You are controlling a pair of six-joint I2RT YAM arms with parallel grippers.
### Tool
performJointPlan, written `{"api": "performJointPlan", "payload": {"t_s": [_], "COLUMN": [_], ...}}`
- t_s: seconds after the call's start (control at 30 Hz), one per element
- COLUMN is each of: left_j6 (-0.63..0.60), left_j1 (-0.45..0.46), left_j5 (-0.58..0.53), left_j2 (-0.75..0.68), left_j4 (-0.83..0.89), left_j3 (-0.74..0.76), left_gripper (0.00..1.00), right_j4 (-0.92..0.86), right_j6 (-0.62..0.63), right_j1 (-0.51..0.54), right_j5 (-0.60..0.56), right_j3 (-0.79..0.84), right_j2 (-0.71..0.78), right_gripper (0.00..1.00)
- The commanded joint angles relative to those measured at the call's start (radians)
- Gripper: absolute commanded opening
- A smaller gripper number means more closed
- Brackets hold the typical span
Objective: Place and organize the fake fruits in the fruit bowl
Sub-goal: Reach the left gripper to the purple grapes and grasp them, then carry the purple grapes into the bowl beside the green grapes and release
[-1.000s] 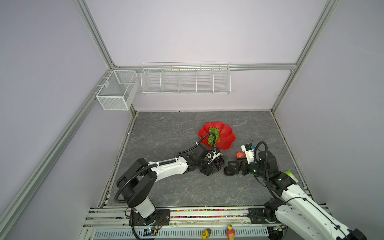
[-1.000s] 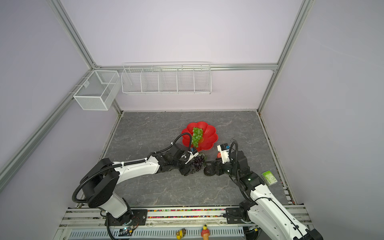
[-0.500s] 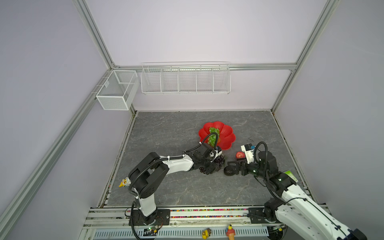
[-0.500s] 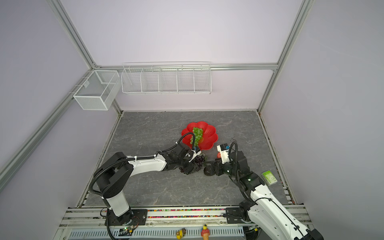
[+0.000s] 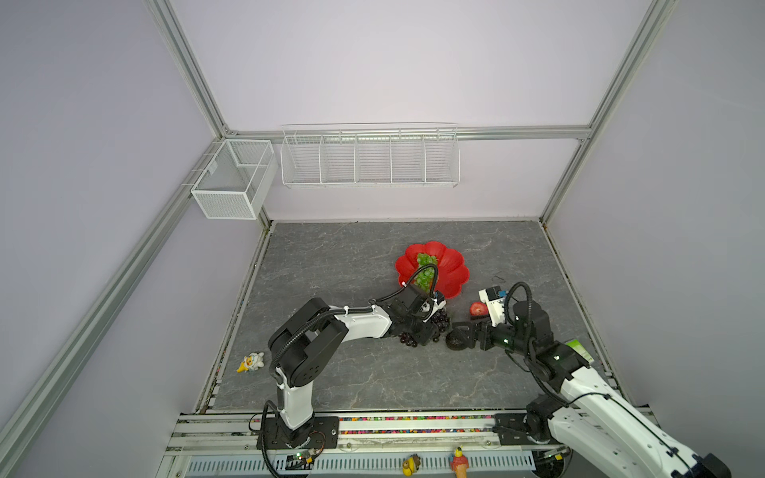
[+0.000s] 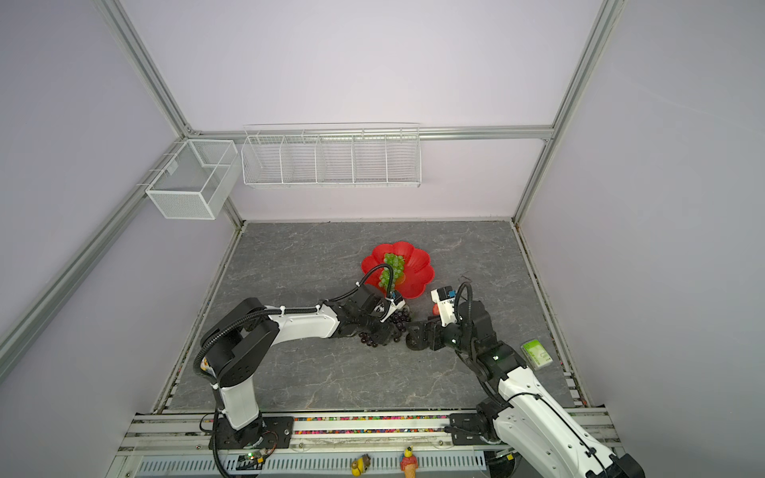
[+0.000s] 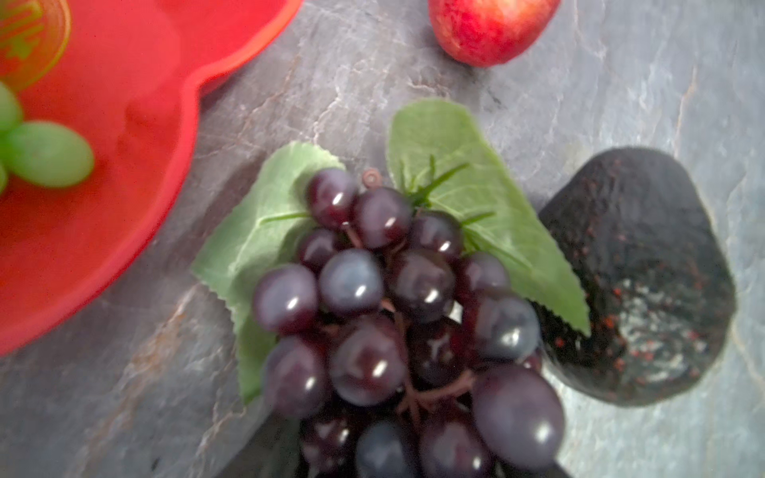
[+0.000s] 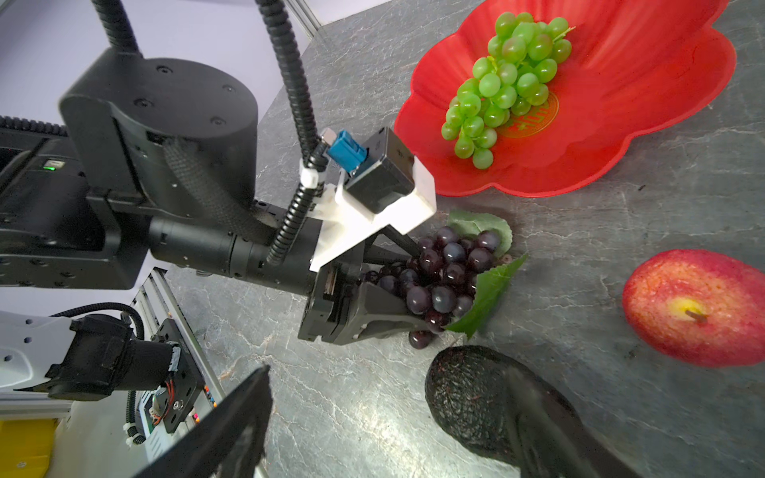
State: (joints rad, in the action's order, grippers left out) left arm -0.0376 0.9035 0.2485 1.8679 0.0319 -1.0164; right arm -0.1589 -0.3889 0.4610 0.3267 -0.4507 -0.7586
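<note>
On the grey table (image 5: 331,372), just below the fruit bowl (image 8: 641,82) in a top view, my left gripper (image 8: 418,285) is closing around the dark purple grape bunch (image 7: 393,310) mid-cluster to lift it whole, while my right gripper (image 5: 459,336) stands spread wide.

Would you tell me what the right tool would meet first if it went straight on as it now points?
Most likely the blackish pebbly avocado, ahead between the open fingers of the right tool, though depth is unclear; the dark purple grape bunch sits beyond.

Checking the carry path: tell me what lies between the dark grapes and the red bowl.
Nothing: the left wrist view shows only bare grey table between the dark grape bunch and the fruit bowl.
</note>
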Motion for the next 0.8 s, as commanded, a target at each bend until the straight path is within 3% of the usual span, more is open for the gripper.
{"api": "performJointPlan", "payload": {"t_s": [0.0,0.17,0.57,0.77], "left_j6": [-0.002,0.003,0.035,0.056], "left_j1": [-0.002,-0.002,-0.058,-0.081], "left_j5": [0.002,0.059,0.142,0.173], "left_j2": [-0.031,-0.114,-0.215,-0.269], "left_j4": [-0.043,-0.118,-0.096,-0.078], "left_j3": [0.052,0.116,0.127,0.108], "left_gripper": [0.48,0.40,0.29,0.28], "right_j4": [0.027,0.035,0.072,0.087], "right_j6": [0.001,-0.001,-0.010,-0.010], "right_j1": [0.008,0.010,0.024,0.028], "right_j5": [-0.005,-0.006,-0.002,0.005], "right_j3": [-0.003,-0.006,-0.010,-0.023], "right_j2": [-0.005,-0.017,-0.044,-0.055], "right_gripper": [0.89,0.89,0.89,0.89]}}
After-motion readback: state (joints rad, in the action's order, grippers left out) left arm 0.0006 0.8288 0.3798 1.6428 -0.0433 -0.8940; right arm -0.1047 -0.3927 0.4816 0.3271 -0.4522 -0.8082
